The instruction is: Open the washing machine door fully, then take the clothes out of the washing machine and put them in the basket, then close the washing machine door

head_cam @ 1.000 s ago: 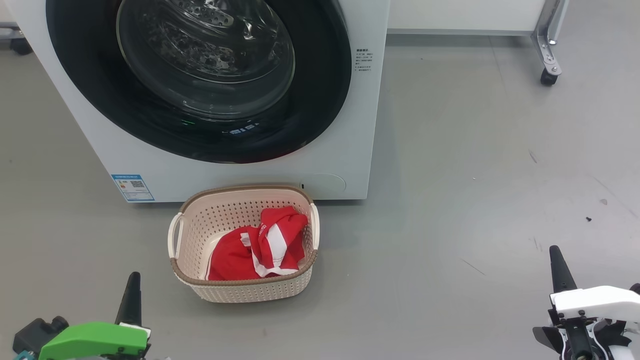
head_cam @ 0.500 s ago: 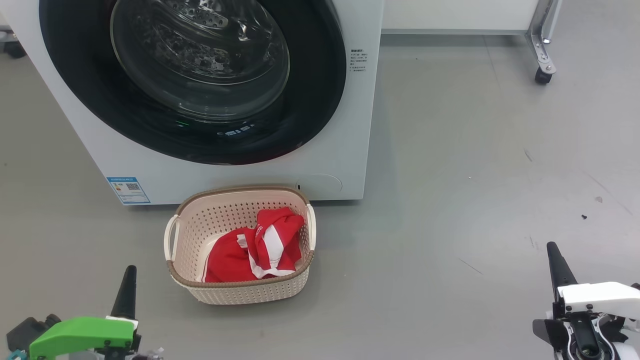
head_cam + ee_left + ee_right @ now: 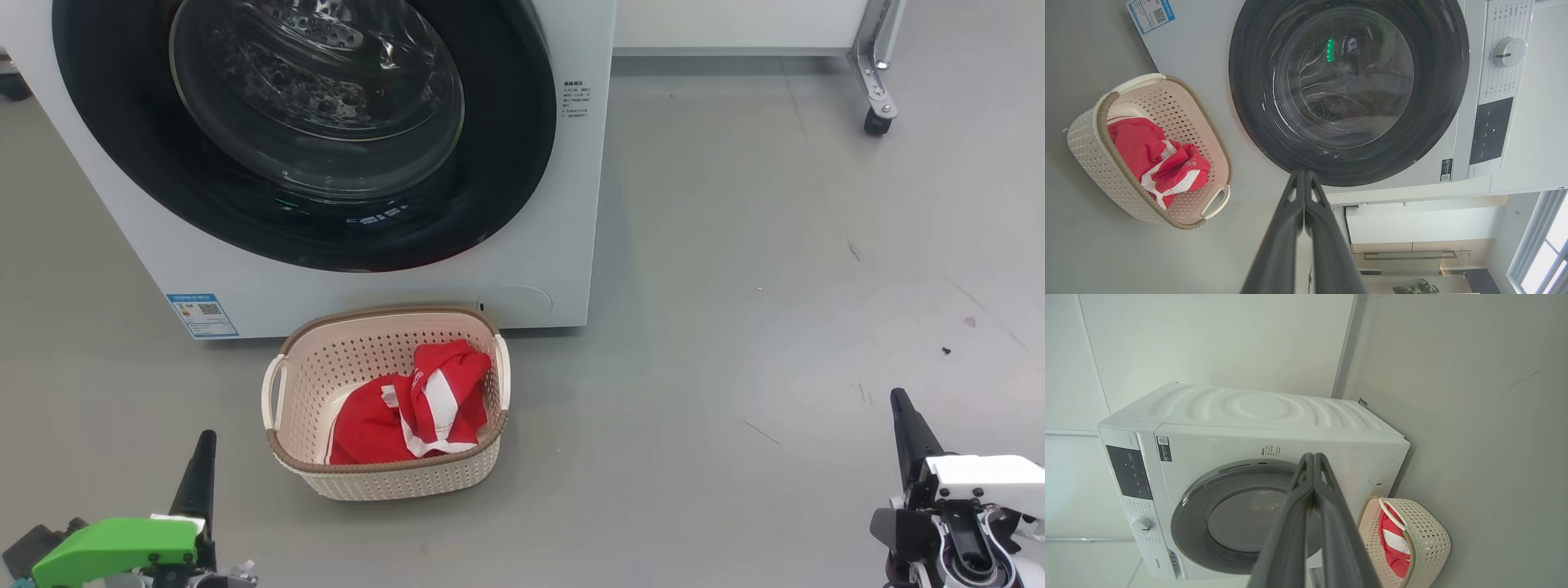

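Note:
The white washing machine [image 3: 563, 204] [image 3: 1200, 53] [image 3: 1257, 412] stands ahead with its black-rimmed glass door [image 3: 490, 147] [image 3: 1445, 90] [image 3: 1192, 510] flush against the front. On the floor right before it sits the cream basket [image 3: 294, 384] [image 3: 1090, 143] [image 3: 1429, 535], holding red clothes [image 3: 384, 416] [image 3: 1135, 143] [image 3: 1390, 539] with white stripes. My left gripper [image 3: 204, 445] [image 3: 1304, 175] is low at the left, shut and empty, short of the basket. My right gripper [image 3: 900, 404] [image 3: 1314, 457] is low at the far right, shut and empty.
A metal frame leg on a black caster [image 3: 873, 122] stands on the grey floor [image 3: 775, 245] at the back right. A control panel with a dial [image 3: 1508, 51] [image 3: 1141, 524] runs along the washer's top. Open floor lies right of the washer.
The head camera has shifted, so the washer and basket sit slightly further left in the picture. Both grippers stay shut and low.

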Motion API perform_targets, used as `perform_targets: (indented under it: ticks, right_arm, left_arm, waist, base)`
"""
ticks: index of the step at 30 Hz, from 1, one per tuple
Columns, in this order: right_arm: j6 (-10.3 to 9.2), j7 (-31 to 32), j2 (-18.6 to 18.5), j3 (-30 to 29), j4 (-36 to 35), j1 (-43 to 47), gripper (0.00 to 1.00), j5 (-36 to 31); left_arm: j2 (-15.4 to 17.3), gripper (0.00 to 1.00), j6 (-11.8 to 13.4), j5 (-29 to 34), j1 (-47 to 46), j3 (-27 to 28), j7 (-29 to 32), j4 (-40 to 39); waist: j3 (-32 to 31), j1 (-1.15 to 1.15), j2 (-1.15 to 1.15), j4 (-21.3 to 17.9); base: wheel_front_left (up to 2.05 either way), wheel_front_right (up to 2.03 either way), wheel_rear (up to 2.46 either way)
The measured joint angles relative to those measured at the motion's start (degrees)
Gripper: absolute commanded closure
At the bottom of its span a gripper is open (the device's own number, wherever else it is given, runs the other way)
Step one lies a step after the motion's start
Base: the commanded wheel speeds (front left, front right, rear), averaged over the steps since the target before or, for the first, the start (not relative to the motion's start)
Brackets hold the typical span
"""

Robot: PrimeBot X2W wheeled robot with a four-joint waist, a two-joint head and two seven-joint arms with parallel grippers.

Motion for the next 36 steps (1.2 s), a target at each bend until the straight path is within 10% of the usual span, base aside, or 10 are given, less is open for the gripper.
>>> perform_targets:
  ticks: [36]
  right_arm:
    - [0.48, 1.3, 0.2, -0.6, 0.5, -0.9, 1.0, 4.8]
  left_arm:
    - [0.1, 1.0, 0.0, -4.3, -0.7, 1.1, 1.5, -0.2]
  waist:
    - [0.0, 0.0, 0.0, -0.4]
  base:
    - [0.0, 0.0, 0.0]
